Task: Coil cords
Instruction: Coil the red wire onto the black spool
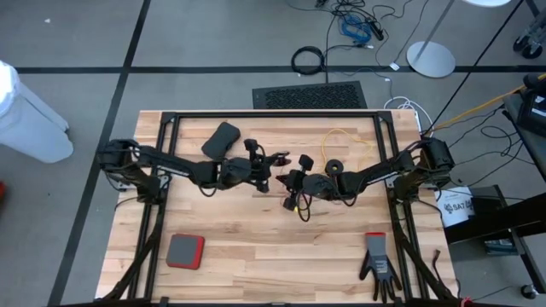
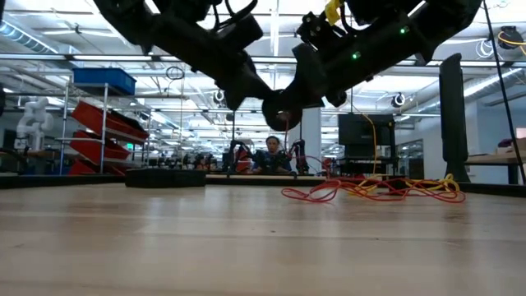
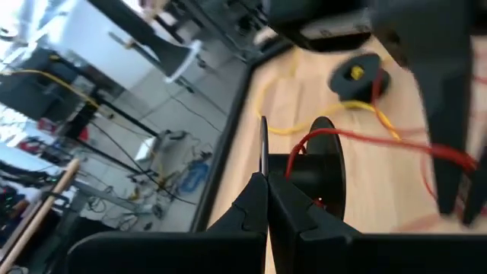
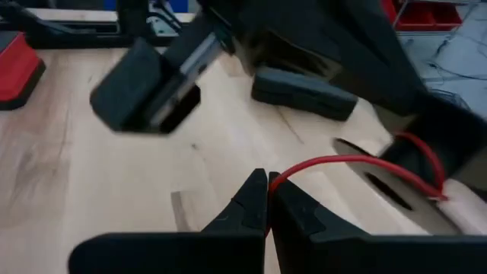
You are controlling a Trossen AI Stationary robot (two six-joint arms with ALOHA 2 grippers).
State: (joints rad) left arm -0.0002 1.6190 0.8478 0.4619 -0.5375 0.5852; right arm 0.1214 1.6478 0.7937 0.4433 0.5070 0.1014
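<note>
Red cord (image 4: 335, 161) pinched by right gripper (image 4: 268, 199), black reel (image 3: 316, 171) clamped by left gripper (image 3: 265, 199)

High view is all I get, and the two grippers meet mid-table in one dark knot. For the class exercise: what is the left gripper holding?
Observer: The left wrist view shows the left gripper with its jaws shut on the thin flange of a black reel that carries red cord.
Operator: And the right gripper?
Observer: In the right wrist view the right gripper has its jaws shut on the red cord, which runs on to that reel.
Operator: Are they resting on the table?
Observer: No. The low view shows both grippers raised above the table. Loose red cord and yellow cord lie on it farther back.
</note>
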